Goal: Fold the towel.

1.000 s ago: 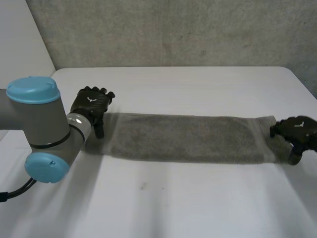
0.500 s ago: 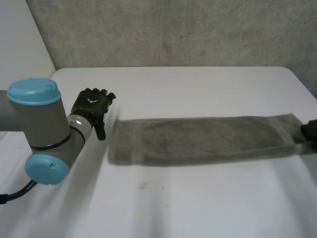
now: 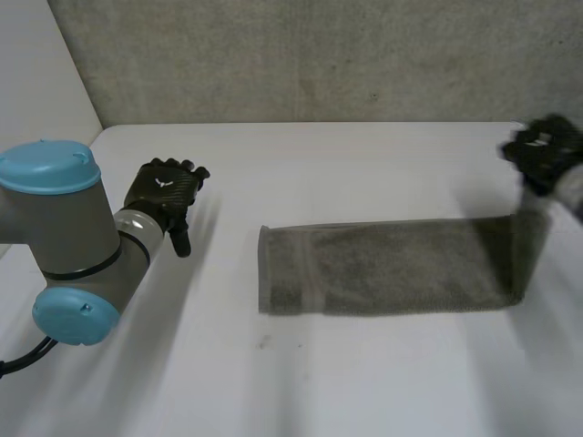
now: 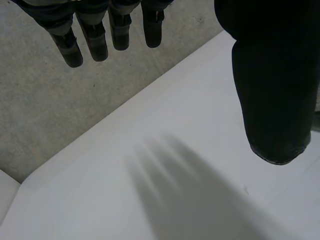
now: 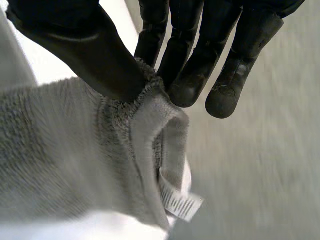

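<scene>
Left hand: the left hand hovers over bare worktop at the left, in the same spot as a second ago. Its fingers hang relaxed, released and grasping nothing.
Change at the left: a second ago the towel's left end lay just beside this hand. Now that end sits well apart from it, nearer the middle of the worktop.
Towel: the towel lies as a long strip across the middle and right of the worktop. Most of it is flat, and its right end rises off the surface.
Right hand: the right hand has risen from worktop level and now hangs above the right end. In its wrist view the thumb and fingers pinch the hem of the towel at a corner, near the sewn-in label.
Meaning for the task: judging by this, the strip has been dragged to the right and one end raised, which looks like the start of carrying that end over the flat part. No fold is laid yet.
Containers: no container stands here; the towel rests directly on the worktop.
</scene>
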You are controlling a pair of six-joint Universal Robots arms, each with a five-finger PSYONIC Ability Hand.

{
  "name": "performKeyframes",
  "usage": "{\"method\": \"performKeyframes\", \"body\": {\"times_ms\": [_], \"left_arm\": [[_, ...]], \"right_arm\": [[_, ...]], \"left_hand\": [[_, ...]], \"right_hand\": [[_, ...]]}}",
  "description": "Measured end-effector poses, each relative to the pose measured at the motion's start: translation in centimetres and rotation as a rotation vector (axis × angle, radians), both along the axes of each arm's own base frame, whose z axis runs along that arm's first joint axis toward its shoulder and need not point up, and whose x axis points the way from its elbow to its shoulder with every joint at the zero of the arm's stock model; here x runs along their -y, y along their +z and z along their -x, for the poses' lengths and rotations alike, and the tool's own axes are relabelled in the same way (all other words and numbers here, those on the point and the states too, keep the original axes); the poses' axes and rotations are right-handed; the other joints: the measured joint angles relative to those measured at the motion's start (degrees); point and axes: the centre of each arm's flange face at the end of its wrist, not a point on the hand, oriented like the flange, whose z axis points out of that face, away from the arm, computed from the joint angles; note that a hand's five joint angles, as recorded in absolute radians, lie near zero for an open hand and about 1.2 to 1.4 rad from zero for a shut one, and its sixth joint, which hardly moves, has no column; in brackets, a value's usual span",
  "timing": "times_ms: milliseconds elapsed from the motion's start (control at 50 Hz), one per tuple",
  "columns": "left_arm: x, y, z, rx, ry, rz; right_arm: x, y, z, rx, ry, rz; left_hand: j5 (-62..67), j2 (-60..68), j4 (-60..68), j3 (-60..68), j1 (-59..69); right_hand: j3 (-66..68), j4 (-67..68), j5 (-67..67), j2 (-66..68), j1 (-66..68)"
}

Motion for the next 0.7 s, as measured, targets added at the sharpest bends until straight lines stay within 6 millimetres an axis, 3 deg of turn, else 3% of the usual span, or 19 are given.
{"method": "performKeyframes", "body": {"times_ms": [20, 100, 160, 220, 320, 400, 420, 500, 520, 560, 620, 700], "left_arm": [[0.0, 0.0, 0.0, 0.0, 0.0, 0.0], [-0.1, 0.0, -0.1, 0.0, 0.001, -0.002], [-0.2, -0.1, -0.1, -0.001, 0.001, -0.002], [-0.3, -0.1, -0.2, 0.0, 0.002, -0.003], [-0.3, -0.3, -0.2, 0.001, 0.002, -0.006], [-0.3, -0.3, -0.2, 0.003, 0.001, -0.008], [-0.4, -0.3, -0.2, 0.003, 0.001, -0.009], [-0.4, -0.4, -0.2, 0.004, 0.0, -0.01], [-0.4, -0.4, -0.2, 0.004, 0.0, -0.01], [-0.4, -0.4, -0.2, 0.004, 0.0, -0.01], [-0.4, -0.4, -0.2, 0.004, 0.0, -0.011], [-0.4, -0.4, -0.1, 0.004, -0.001, -0.011]], "right_arm": [[-0.3, 0.1, -0.8, 0.002, 0.019, 0.003], [-4.4, 0.1, -8.2, 0.015, 0.223, 0.006], [-8.9, -1.2, -13.8, 0.013, 0.395, -0.019], [-12.8, -3.1, -17.5, -0.001, 0.525, -0.055], [-17.7, -6.8, -20.8, -0.039, 0.664, -0.131], [-20.0, -8.8, -21.8, -0.068, 0.715, -0.174], [-20.3, -9.2, -21.9, -0.072, 0.721, -0.183], [-20.6, -9.0, -21.9, -0.063, 0.719, -0.196], [-20.6, -8.8, -21.8, -0.058, 0.716, -0.196], [-20.2, -7.8, -21.4, -0.026, 0.696, -0.198], [-18.8, -6.4, -20.1, 0.044, 0.637, -0.218], [-15.7, -4.3, -16.9, 0.195, 0.495, -0.272]], "left_hand": [[0.0, 0.0, 0.0, 0.0, 0.0], [0.0, 0.0, 0.0, 0.0, 0.0], [0.0, 0.0, 0.0, 0.0, 0.0], [0.0, 0.0, 0.0, 0.0, 0.0], [0.0, 0.0, 0.0, 0.0, 0.0], [0.0, 0.0, 0.0, 0.0, 0.0], [0.0, 0.0, 0.0, 0.0, 0.0], [0.0, 0.0, 0.0, 0.0, 0.0], [0.0, 0.0, 0.0, 0.0, 0.0], [0.0, 0.0, 0.0, 0.0, 0.0], [0.0, 0.0, 0.0, 0.0, 0.0], [0.0, 0.0, 0.0, 0.0, 0.0]], "right_hand": [[0.0, 0.0, 0.0, 0.0, 0.0], [0.0, 0.0, 0.0, 0.0, 0.1], [0.0, 0.0, 0.0, 0.0, 0.1], [0.0, 0.0, 0.0, 0.0, 0.1], [0.0, 0.0, 0.0, 0.0, 0.1], [-0.9, -1.3, -1.1, -0.2, -0.7], [-5.5, -6.2, -5.9, -5.3, -6.1], [-43.3, -44.7, -46.0, -44.0, -44.2], [-47.7, -49.1, -50.8, -48.5, -48.6], [-61.0, -61.2, -63.1, -60.5, -60.4], [-62.2, -62.0, -63.3, -61.3, -62.2], [-62.2, -62.0, -63.3, -61.3, -62.5]]}}
